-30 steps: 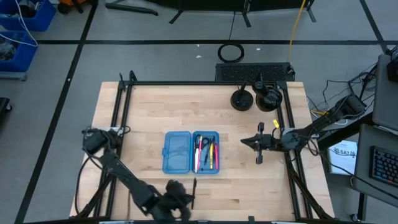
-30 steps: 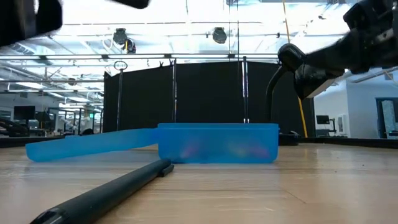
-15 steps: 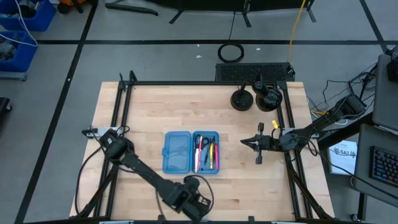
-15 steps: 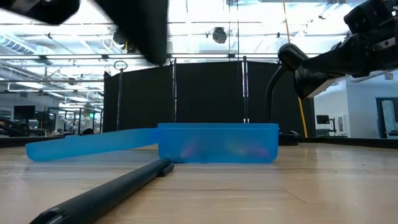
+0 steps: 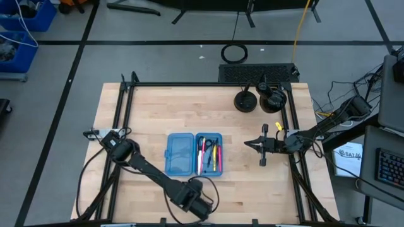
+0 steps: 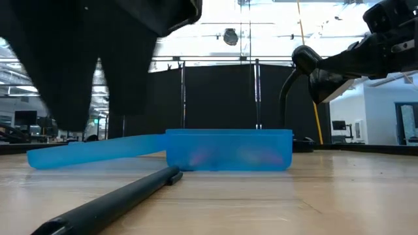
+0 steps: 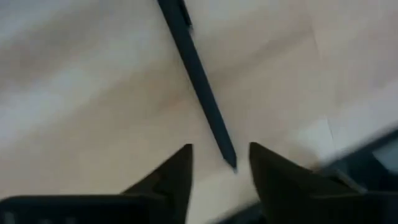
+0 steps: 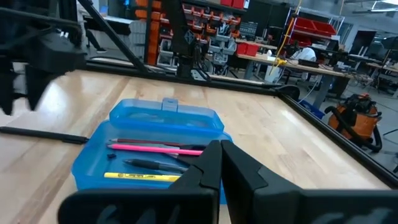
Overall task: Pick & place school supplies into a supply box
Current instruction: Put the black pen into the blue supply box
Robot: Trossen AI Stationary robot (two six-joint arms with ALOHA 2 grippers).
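Black pen (image 7: 199,81) lies on the wooden table (image 5: 252,183) near its front edge, just below my left pincer (image 7: 221,165), whose fingers stand apart, straddling its tip without touching. My right pincer (image 8: 219,163) waits pressed together beside the open blue pencil case (image 5: 193,153), which holds pink, yellow and black pens (image 5: 209,155).

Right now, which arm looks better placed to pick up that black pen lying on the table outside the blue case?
The left. Its gripper hangs open right over the black pen, fingers either side of its tip. The right gripper is shut, waiting beyond the blue case.
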